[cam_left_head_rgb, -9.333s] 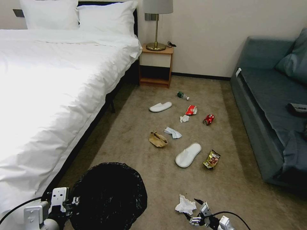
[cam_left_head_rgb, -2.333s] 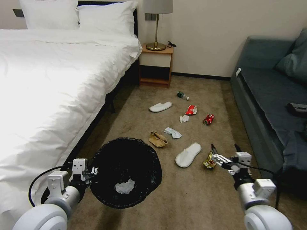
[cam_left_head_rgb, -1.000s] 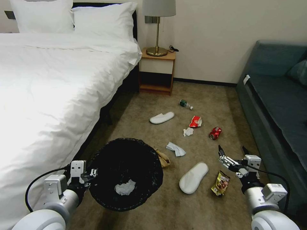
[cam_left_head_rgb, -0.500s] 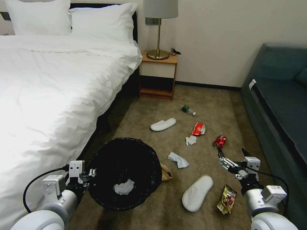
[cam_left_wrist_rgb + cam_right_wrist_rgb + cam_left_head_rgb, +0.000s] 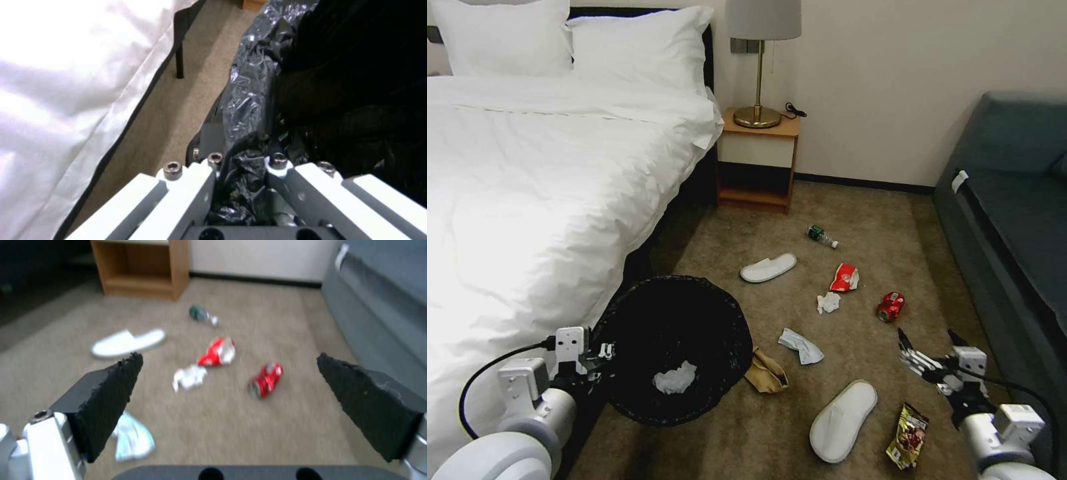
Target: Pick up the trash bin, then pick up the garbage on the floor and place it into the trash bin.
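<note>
My left gripper [image 5: 602,351] is shut on the rim of the black trash bin [image 5: 707,320], holding it off the carpet at lower left; a crumpled white tissue [image 5: 674,380] lies inside. The left wrist view shows both fingers [image 5: 195,186] pinching the glossy bag [image 5: 249,100]. My right gripper [image 5: 928,347] hangs open and empty above the carpet at lower right. Garbage lies scattered: snack wrapper [image 5: 908,437], white slipper [image 5: 842,420], tan paper bag [image 5: 767,372], tissue [image 5: 800,345], red can [image 5: 890,307], red wrapper [image 5: 844,277], small tissue [image 5: 828,303], far slipper [image 5: 768,268], green bottle [image 5: 821,235].
A white bed [image 5: 540,180] fills the left side, close beside the bin. A grey-blue sofa [image 5: 1014,227] lines the right. A wooden nightstand [image 5: 758,160] with a brass lamp [image 5: 758,60] stands at the far wall. Carpet lies open between bed and sofa.
The camera has advanced, so the garbage sits lower and nearer in view. A tissue that lay on the floor 9 s ago is now in the raised bin. The right gripper stays open.
</note>
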{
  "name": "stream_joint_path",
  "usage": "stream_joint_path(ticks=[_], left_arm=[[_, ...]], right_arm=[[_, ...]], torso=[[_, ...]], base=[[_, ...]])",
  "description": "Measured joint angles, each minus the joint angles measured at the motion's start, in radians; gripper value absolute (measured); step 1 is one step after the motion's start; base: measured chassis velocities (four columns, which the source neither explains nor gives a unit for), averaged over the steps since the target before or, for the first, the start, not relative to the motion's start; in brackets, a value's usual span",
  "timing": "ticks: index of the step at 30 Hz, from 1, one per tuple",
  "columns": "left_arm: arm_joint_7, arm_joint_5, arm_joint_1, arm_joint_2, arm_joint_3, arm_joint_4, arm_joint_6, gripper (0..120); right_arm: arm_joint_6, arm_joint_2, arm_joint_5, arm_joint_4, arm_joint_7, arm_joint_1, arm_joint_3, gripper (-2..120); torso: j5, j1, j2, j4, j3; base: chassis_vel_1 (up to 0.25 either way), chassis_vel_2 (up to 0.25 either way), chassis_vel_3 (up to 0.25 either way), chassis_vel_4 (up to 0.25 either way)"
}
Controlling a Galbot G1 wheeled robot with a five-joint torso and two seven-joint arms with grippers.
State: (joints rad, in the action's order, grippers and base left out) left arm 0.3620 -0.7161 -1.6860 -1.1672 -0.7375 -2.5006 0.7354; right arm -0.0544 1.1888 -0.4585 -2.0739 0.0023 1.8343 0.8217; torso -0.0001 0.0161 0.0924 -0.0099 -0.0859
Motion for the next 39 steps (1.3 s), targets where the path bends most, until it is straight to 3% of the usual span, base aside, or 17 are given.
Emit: stream_joint_path(ticks=[6,14,31,39], left_arm=[[0.004,-0.007,-0.005,-0.001,0.005,0.000,0.000,2],[0.005,-0.006,-0.013,-0.001,0.004,0.000,0.000,2],[0.000,-0.002,-0.041,0.001,-0.003,0.001,0.000,2],[-0.001,-0.002,-0.042,0.001,-0.002,0.001,0.000,2]], right_arm=[[0.015,-0.002,-0.013,0.142,-0.030,0.004,-0.010,100],[0.004,0.003,-0.036,0.232,-0.031,-0.022,-0.047,100],[-0.037,0.084,-0.025,0.557,0.012,-0.227,-0.166,100],[-0.061,0.093,-0.063,0.626,0.027,-0.265,-0.159,100]], torso=[[0.0002,0.000,0.000,-0.0001,0.000],[0.0000,0.000,0.000,0.0000,0.000],[0.0001,0.000,0.000,0.0001,0.000],[0.0000,0.000,0.000,0.0001,0.000]], base=[[0.000,0.000,0.000,0.000],[0.000,0.000,0.000,0.000],[0.000,0.000,0.000,0.000],[0.000,0.000,0.000,0.000]])
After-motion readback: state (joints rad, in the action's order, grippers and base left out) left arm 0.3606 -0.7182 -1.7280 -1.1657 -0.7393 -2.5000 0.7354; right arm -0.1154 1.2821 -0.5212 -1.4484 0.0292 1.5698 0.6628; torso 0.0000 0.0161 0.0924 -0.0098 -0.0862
